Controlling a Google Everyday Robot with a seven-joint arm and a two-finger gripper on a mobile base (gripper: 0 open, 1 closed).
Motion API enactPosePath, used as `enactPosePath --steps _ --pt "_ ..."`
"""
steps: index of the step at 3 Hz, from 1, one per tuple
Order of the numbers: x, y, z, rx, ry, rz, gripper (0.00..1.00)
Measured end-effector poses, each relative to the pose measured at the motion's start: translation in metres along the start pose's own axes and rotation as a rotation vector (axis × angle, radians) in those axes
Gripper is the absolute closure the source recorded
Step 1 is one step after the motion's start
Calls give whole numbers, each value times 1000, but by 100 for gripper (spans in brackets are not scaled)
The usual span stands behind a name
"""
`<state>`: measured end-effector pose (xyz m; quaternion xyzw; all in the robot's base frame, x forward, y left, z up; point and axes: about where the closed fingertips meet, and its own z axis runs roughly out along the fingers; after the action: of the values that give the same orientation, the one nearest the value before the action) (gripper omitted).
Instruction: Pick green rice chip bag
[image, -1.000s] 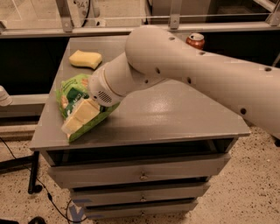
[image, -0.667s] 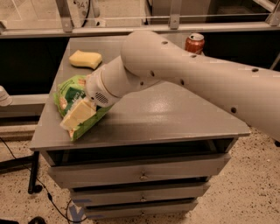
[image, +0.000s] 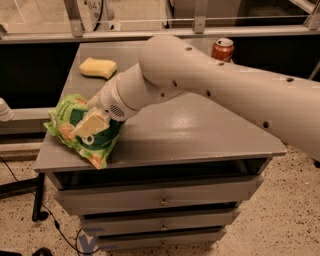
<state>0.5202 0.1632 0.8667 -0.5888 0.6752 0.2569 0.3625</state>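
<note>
Grey bench (image: 200, 131): green rice chip bag (image: 64, 114) at front left corner, right under gripper (image: 89, 127), touching it. Cannot tell if gripper grasps bag.

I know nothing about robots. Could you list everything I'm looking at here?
green rice chip bag: one, light green with a dark centre, front-left corner of the cabinet top
sponge: one, yellow, back left of the top
cola can: one, red, back right of the top
cabinet: one, grey, centre, drawers in its front
arm: one, white, reaching in from the right across the top
gripper: one, beige, on the bag
</note>
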Motion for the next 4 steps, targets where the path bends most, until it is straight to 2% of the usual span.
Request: enactPosePath --steps 1,2,3,4 --pt "-7 0 -12 4 -9 -9 86" --pt "-17 -5 -34 -4 -52 2 100" --pt "-28 -25 -65 -21 -125 37 100" --pt "-25 -56 -96 -49 -241 101 100"
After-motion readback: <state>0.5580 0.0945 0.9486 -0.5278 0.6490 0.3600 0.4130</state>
